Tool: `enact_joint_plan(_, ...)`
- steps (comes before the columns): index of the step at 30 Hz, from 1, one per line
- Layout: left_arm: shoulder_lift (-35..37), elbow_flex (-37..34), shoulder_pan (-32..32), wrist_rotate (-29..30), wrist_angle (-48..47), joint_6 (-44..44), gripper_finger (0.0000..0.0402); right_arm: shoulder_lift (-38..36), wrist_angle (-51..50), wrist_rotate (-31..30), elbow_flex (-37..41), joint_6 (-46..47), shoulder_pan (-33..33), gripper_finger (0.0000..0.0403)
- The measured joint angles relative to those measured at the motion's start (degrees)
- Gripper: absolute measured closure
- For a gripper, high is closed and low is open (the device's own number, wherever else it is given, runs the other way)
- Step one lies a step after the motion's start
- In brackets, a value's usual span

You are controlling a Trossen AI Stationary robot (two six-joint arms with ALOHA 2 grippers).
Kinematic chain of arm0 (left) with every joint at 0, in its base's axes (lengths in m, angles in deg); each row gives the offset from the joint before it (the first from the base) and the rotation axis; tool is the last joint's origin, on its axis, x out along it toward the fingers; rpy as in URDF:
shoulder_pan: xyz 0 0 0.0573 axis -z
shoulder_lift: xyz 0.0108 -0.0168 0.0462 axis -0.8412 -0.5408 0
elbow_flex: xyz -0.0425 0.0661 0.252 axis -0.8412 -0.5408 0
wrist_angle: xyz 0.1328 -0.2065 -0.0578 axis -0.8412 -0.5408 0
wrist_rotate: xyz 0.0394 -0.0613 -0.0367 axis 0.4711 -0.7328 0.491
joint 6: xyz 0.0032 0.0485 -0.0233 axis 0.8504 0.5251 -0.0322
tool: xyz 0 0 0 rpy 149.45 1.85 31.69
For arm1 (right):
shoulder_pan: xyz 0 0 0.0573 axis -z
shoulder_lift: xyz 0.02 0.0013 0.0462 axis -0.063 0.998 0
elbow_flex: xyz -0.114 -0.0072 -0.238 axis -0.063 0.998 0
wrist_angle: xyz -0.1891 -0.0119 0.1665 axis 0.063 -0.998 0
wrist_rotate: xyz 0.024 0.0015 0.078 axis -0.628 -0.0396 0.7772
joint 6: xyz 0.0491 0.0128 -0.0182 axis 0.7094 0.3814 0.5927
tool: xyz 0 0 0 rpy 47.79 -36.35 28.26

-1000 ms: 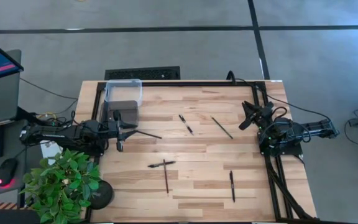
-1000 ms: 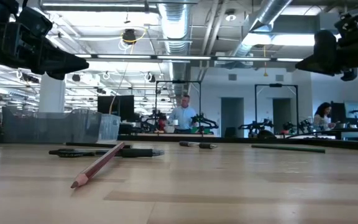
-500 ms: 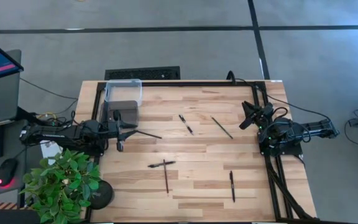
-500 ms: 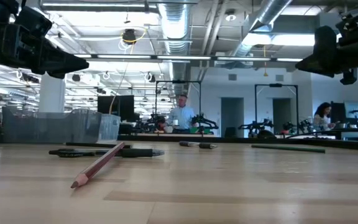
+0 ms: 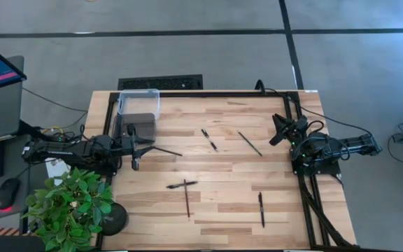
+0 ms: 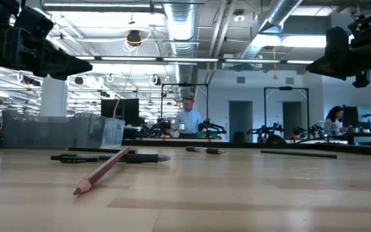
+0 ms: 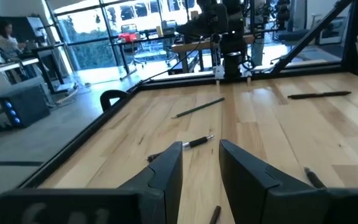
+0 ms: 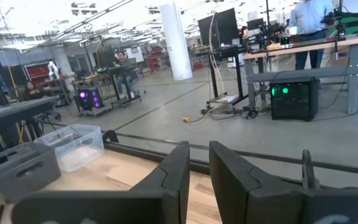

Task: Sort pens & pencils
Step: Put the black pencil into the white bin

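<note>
- Wooden bench (image 5: 222,210) carries everything loose; both bins sit untouched at its far left corner.
- My left claw (image 5: 135,143) hangs by the dark bin (image 5: 143,124), fingers parted, empty; the right claw (image 5: 280,131) waits at the opposite edge, slightly parted, empty.
- I'd approach the nearest pencil (image 5: 165,150) crosswise, mid-shaft.
- I count three pens (image 5: 209,139) and three pencils.

Pens: three short black ones are lying flat and well apart in the high view.
Pen one (image 5: 209,139): lying diagonally, upper centre.
Pen two (image 5: 182,185): lying nearly level at lower centre, crossing the top of a pencil.
Pen three (image 5: 261,209): lying upright, lower right.
Pencils: thin sticks.
Pencil one (image 5: 187,199): lying vertical, lower centre.
Pencil two (image 5: 250,143): lying diagonally, right of centre.
Pencil three (image 5: 165,150): slanting at centre left.
</note>
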Motion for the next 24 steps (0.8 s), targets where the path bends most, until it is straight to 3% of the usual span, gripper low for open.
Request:
enact_joint_plan(6, -0.02, 0.00, -0.01, -0.09, 0.15, -1.58, 0.0270, -0.02, -0.06, 0.00, 0.00, -0.02, 0.00, 0.0321)
enact_joint_plan(13, 0.00, -0.02, 0.01, -9.44, -0.99, -2.43, 0.0214, 0.00, -1.25, 0.00, 0.00, -0.04, 0.00, 0.0321)
enact_joint_plan(24, -0.02, -0.02, -0.01, -9.16, -1.42, -2.45, 0.0202, 0.00, -1.31, 0.00, 0.00, -0.04, 0.00, 0.0321)
